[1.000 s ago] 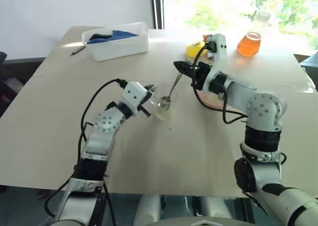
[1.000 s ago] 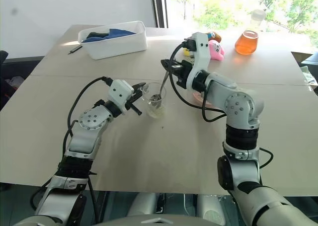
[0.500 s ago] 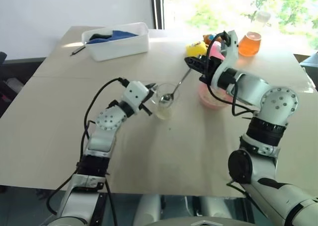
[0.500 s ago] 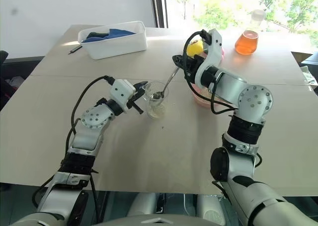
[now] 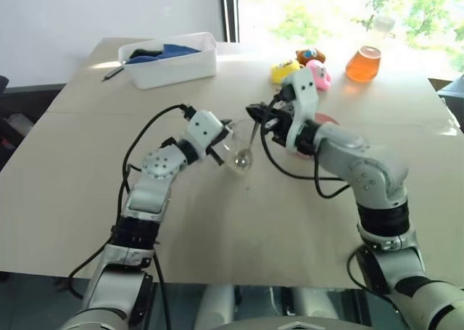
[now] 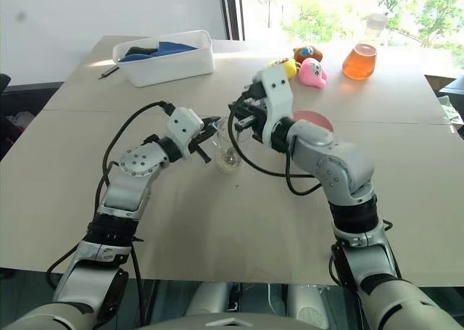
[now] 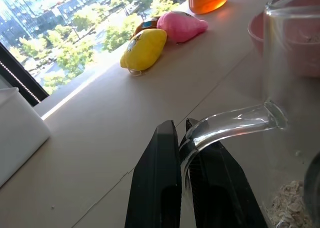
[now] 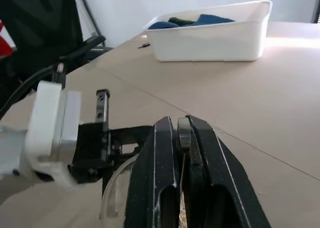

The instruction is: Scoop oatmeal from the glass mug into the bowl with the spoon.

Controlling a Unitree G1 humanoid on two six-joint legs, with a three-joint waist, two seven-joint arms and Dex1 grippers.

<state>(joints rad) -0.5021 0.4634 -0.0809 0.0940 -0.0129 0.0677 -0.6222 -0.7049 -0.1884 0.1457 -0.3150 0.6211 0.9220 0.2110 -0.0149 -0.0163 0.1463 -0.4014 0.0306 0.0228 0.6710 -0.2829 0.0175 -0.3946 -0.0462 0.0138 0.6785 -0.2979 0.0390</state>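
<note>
The glass mug (image 5: 238,154) stands mid-table with a little oatmeal (image 7: 287,208) at its bottom. My left gripper (image 5: 220,137) is shut on the mug's clear handle (image 7: 231,125). The spoon (image 5: 250,138) stands steeply in the mug, its round end down inside the glass. My right gripper (image 5: 256,117) is shut on the top of the spoon's handle (image 8: 183,137), just above and right of the mug. The pink bowl (image 6: 313,119) sits right of the mug, partly hidden behind my right arm.
A white tub (image 5: 174,62) with blue cloth stands at the back left, with a dark pen (image 5: 112,74) beside it. Yellow (image 5: 284,71) and pink (image 5: 319,75) plush toys and a flask of orange liquid (image 5: 364,63) line the far edge.
My right hand has come down and towards the mug, rolling its wrist, so the spoon stands steeper in the glass. The left gripper has kept its hold on the mug handle.
</note>
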